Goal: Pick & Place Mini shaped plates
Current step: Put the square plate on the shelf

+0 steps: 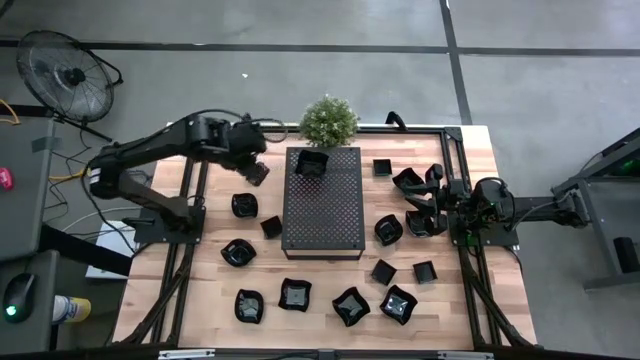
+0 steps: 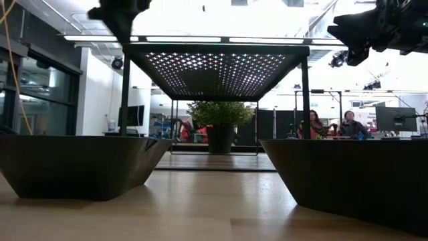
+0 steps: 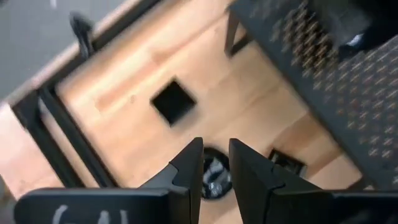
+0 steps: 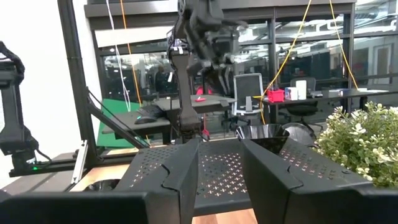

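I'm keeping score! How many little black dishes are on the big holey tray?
1: a small glossy black dish at the black perforated tray's far end, by the green plant.

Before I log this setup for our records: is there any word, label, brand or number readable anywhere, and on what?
No text can be read in any view.
Left gripper: pale marks on its body, cut off at the picture's edge and blurred, not readable.
Monitors in the room beyond the table: too small to read.
Perforated tray and mini shaped plates: no markings visible.
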Controlling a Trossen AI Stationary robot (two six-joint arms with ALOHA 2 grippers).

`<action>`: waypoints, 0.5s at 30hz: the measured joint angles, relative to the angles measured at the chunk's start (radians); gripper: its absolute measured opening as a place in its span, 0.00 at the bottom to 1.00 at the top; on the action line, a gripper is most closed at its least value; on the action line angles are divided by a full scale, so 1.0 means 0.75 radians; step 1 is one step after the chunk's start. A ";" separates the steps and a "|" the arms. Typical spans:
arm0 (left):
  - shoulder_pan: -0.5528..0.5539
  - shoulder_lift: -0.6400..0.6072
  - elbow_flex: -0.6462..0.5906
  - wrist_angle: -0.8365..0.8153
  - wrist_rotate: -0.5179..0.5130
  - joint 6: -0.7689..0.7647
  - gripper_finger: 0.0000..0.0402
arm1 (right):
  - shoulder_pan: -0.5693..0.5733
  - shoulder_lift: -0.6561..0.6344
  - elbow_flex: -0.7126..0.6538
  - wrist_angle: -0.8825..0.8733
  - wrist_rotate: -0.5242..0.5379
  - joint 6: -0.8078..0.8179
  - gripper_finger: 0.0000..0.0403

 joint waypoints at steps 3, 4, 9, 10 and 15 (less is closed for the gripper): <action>0.000 -0.070 -0.125 0.039 0.081 -0.013 0.18 | -0.001 0.000 0.000 0.000 0.000 0.000 0.28; 0.000 -0.088 -0.162 0.051 0.111 -0.004 0.18 | 0.000 0.000 0.000 -0.001 0.000 0.000 0.28; 0.000 -0.134 -0.300 0.082 0.198 0.065 0.18 | 0.000 0.000 0.000 -0.001 0.001 0.000 0.28; 0.000 -0.138 -0.318 0.082 0.199 0.075 0.18 | -0.001 0.000 0.000 -0.001 0.000 0.000 0.28; 0.000 -0.147 -0.383 0.083 0.213 0.122 0.19 | 0.000 0.000 0.000 -0.001 0.000 0.000 0.28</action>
